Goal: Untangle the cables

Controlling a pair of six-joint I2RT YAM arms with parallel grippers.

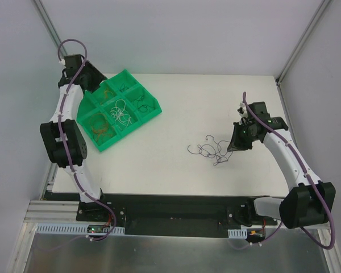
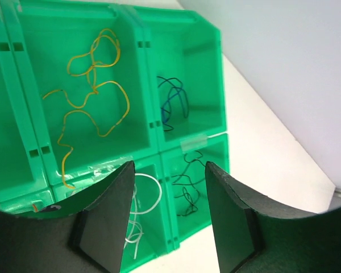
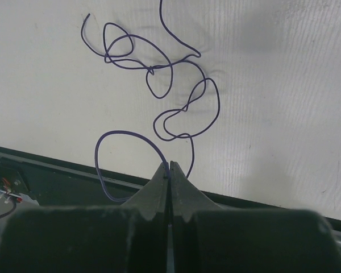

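A thin purple cable lies in loose curls on the white table, right of centre. My right gripper is at its right end, shut on one loop of that cable, which runs between the closed tips. My left gripper hangs open and empty over the green tray at the far left. Separate compartments of the tray hold an orange cable, a dark blue one, a black one and a white one.
The tray is split by green walls into several compartments. Grey walls close in the table on the left, the back and the right. A black base strip runs along the near edge.
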